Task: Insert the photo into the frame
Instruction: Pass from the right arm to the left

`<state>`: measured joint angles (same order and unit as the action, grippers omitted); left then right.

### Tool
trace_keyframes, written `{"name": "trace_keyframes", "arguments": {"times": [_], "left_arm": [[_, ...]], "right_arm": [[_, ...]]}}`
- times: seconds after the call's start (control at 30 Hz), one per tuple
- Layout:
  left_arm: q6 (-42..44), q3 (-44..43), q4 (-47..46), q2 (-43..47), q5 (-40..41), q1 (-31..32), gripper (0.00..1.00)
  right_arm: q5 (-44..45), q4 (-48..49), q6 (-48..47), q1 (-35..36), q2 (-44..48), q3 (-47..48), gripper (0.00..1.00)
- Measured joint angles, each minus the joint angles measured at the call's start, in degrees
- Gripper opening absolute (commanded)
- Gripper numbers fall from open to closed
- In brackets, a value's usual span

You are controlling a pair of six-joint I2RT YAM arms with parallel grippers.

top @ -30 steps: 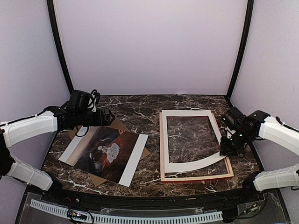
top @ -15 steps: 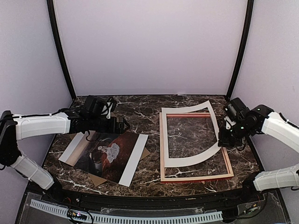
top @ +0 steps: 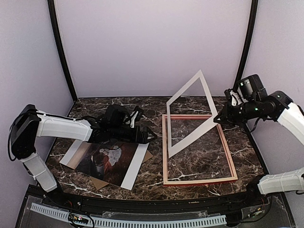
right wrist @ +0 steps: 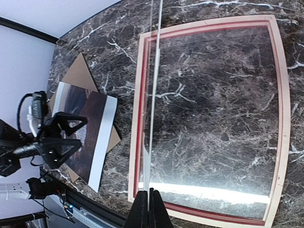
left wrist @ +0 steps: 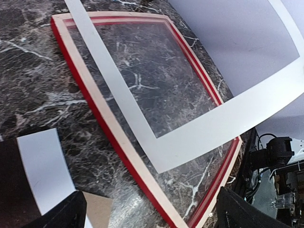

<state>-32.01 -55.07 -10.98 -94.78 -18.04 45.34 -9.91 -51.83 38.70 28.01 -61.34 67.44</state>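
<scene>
Dark photo (top: 107, 162), white figure (top: 113, 154), perhaps seated

The left arm (top: 61, 127), at the left, is a white tube with black joints and thin black cables. The right arm (top: 289, 110) looks the same. The left fingers (left wrist: 61, 216) are black.

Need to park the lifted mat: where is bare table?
Bare marble table lies along the back wall, behind photo and frame. The gap between them is narrow, under the open left gripper. The right gripper holds the white mat.
</scene>
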Motion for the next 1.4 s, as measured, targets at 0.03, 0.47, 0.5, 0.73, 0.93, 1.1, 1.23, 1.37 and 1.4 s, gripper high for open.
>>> {"name": "trace_keyframes", "arguments": {"times": [0.03, 0.47, 0.5, 0.73, 0.93, 1.1, 1.23, 1.37, 1.4], "left_arm": [[-0.5, -0.3, -1.2, -0.8, -0.6, 0.5, 0.98], [3.0, -2.8, -9.1, -5.0, -0.8, 8.9, 0.98], [4.8, -3.5, -9.2, -5.0, -0.5, 9.9, 0.98], [21.1, -11.6, -7.2, -7.4, 0.7, 14.2, 0.99], [33.8, -16.5, -4.7, -12.6, 1.7, 14.4, 0.99], [40.7, -18.4, -2.5, -16.1, 3.7, 14.4, 0.99], [43.5, -19.7, -2.1, -18.4, 5.1, 14.4, 0.97], [45.0, -19.9, -2.2, -19.8, 6.9, 14.4, 0.92], [45.2, -19.9, -2.2, -20.1, 7.3, 14.4, 0.90]], "right_arm": [[-0.6, 0.3, 0.1, 0.0, 0.0, 0.5, 0.00], [-6.5, 3.5, 0.9, -0.1, -3.6, 5.3, 0.00], [-6.8, 3.5, 0.8, -0.2, -3.8, 5.3, 0.00], [-8.3, 3.4, 0.8, -0.3, -3.9, 5.3, 0.00], [-9.7, 3.3, 0.8, -0.3, -3.9, 5.0, 0.00], [-9.9, 2.8, 0.7, -0.3, -3.9, 5.0, 0.00], [-10.1, 2.5, 0.5, -0.3, -3.9, 4.8, 0.00], [-10.3, 2.2, 0.3, -0.3, -3.9, 4.5, 0.00], [-10.3, 2.0, 0.2, -0.3, -3.9, 4.5, 0.00]]}}
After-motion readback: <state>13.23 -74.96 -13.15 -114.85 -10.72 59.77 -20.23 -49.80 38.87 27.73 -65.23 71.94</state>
